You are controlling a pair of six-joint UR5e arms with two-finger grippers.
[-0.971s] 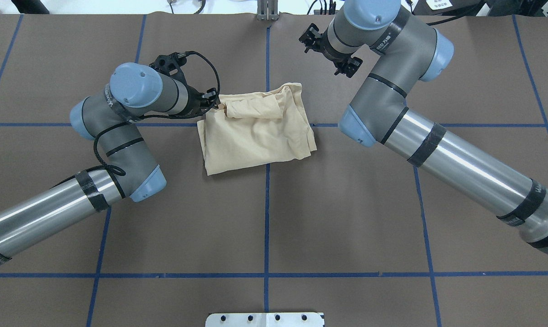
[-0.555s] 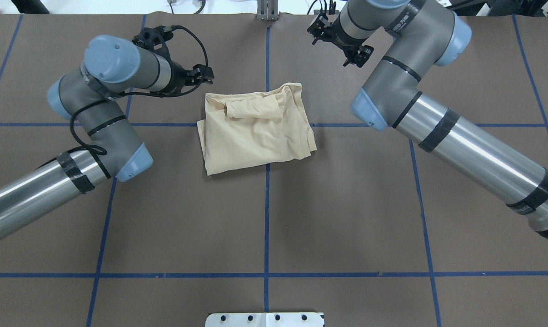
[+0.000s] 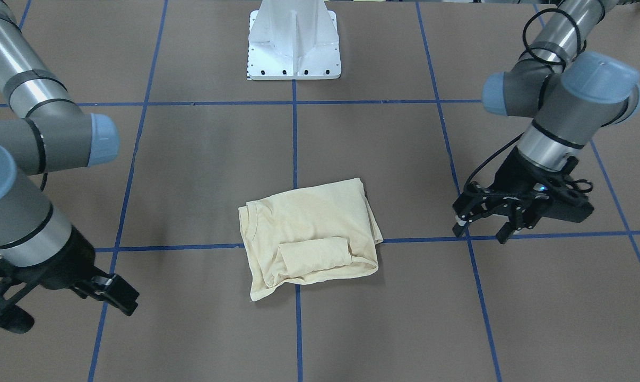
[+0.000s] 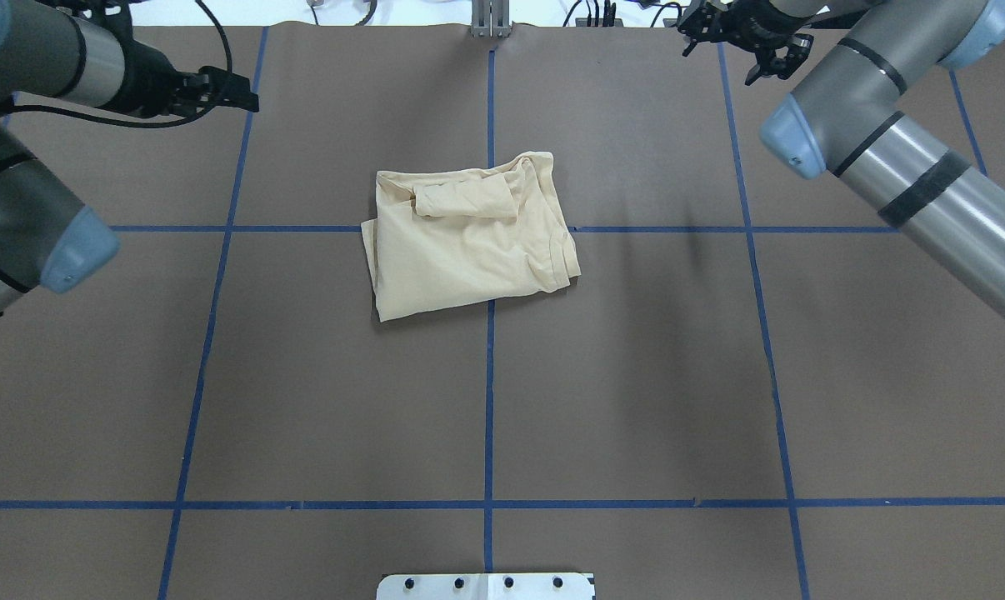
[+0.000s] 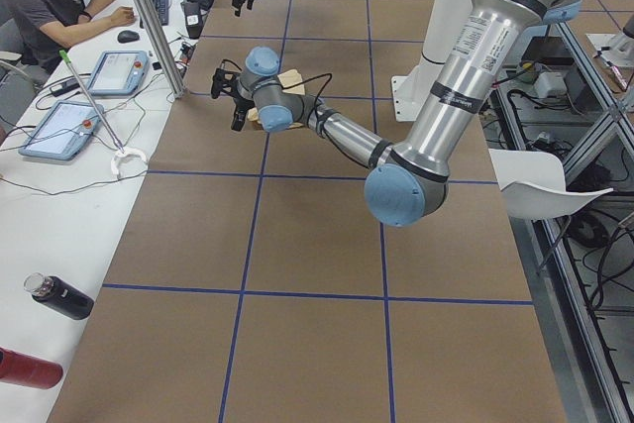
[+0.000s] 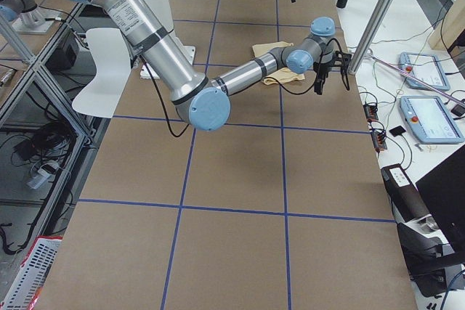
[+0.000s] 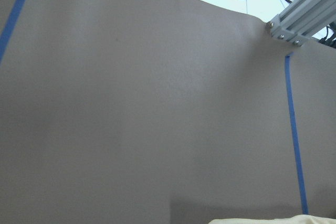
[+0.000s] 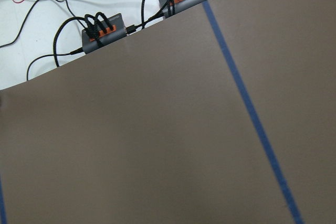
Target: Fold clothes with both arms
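T-shirt (image 4: 469, 246) hasn't budged since a sec ago, but both arms are pulled way back to the far corners. It sits folded mid-table (image 4: 636, 375). Left gripper (image 3: 482, 231) and right gripper (image 3: 65, 313) both spread, empty. Folding looks basically done; next probably just park, maybe tidy sleeve.

No wording can be read: printed labels (image 5: 484, 50) on the left arm (image 5: 436, 136) and right arm (image 6: 163, 52) are too blurred to make out.

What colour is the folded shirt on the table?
The shirt is pale cream-yellow; overhead exterior view shows it best.
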